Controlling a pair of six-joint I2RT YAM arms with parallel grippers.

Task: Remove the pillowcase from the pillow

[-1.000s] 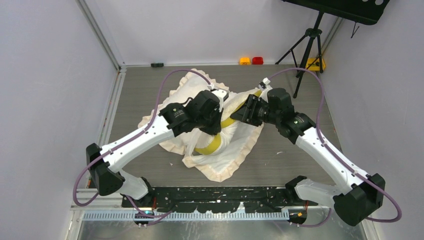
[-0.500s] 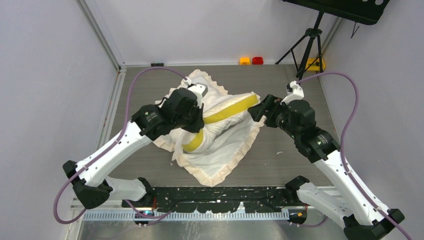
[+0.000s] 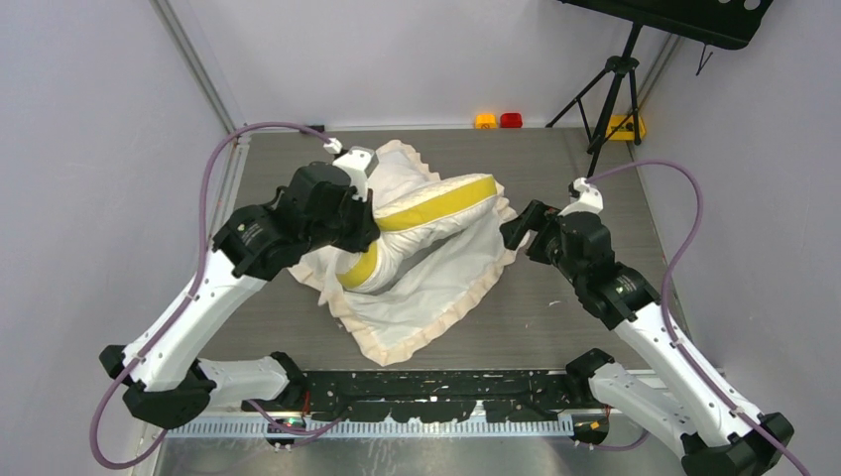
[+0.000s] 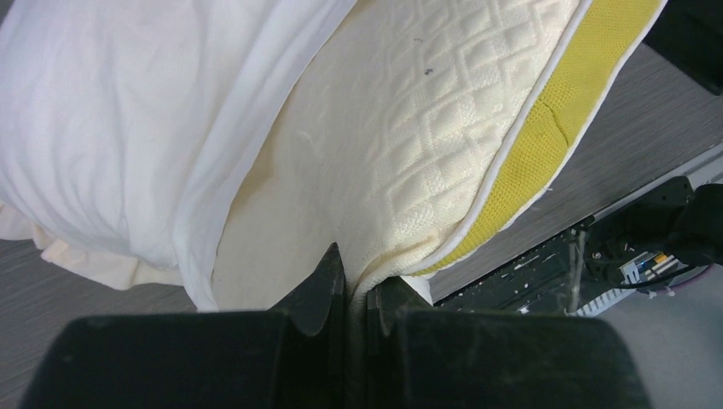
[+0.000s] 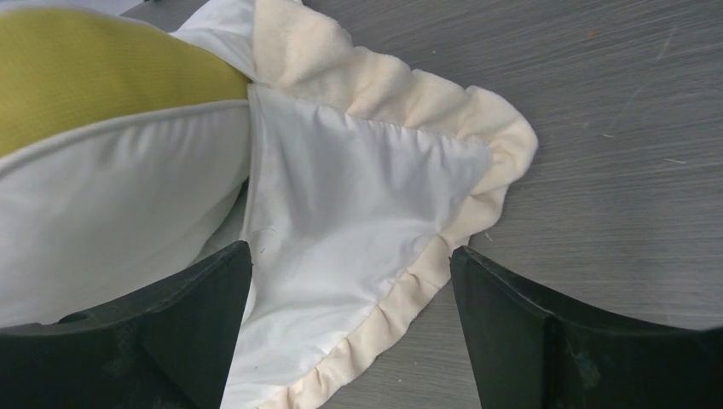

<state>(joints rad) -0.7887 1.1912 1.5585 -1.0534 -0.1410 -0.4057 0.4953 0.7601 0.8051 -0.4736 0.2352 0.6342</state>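
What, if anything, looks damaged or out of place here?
No damage shows. The pillow sits askew, half out of the rumpled pillowcase, pinched at its edge by the left gripper. The only oddity is a small dark speck on its face.

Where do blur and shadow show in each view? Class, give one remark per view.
Top external: even light, sharp, faint shadow under the pillow. Left wrist: pillow texture crisp, left gripper dark, blurred. Right wrist: pillowcase frill sharp, right gripper blurred.

No text, label or number is legible.
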